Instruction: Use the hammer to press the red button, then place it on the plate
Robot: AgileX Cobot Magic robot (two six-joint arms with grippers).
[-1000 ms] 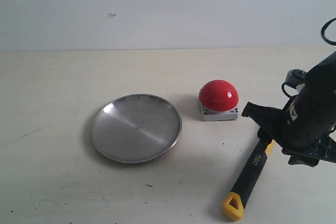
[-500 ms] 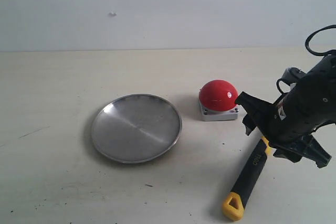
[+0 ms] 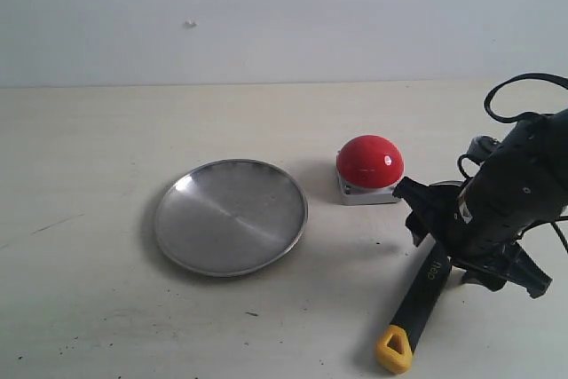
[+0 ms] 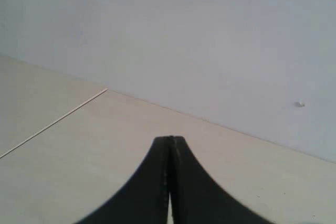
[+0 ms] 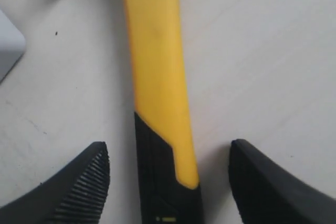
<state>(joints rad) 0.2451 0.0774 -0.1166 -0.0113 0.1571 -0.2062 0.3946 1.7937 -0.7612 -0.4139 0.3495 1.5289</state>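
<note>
The hammer (image 3: 424,288) lies flat on the table at the right. Its black handle and yellow looped end point toward the front, and its head is hidden under my right arm. My right gripper (image 3: 461,246) is low over it and open. In the right wrist view the right gripper (image 5: 168,148) has a finger on each side of the hammer (image 5: 157,77), where the yellow neck meets the black grip, with a gap on both sides. The red button (image 3: 369,161) sits just behind and to the left of it. Further left lies the plate (image 3: 231,216), with nothing on it. My left gripper (image 4: 169,141) is shut on nothing and faces the wall.
The grey corner of the button's base (image 5: 8,45) lies close beside the hammer's neck. A white wall (image 3: 266,15) rises behind the light tabletop. Black cable loops over the right arm (image 3: 519,86).
My right arm has moved left and down over the hammer, covering more of the yellow neck. Its jaws have opened a little wider. The hammer, the button and the plate have not moved.
</note>
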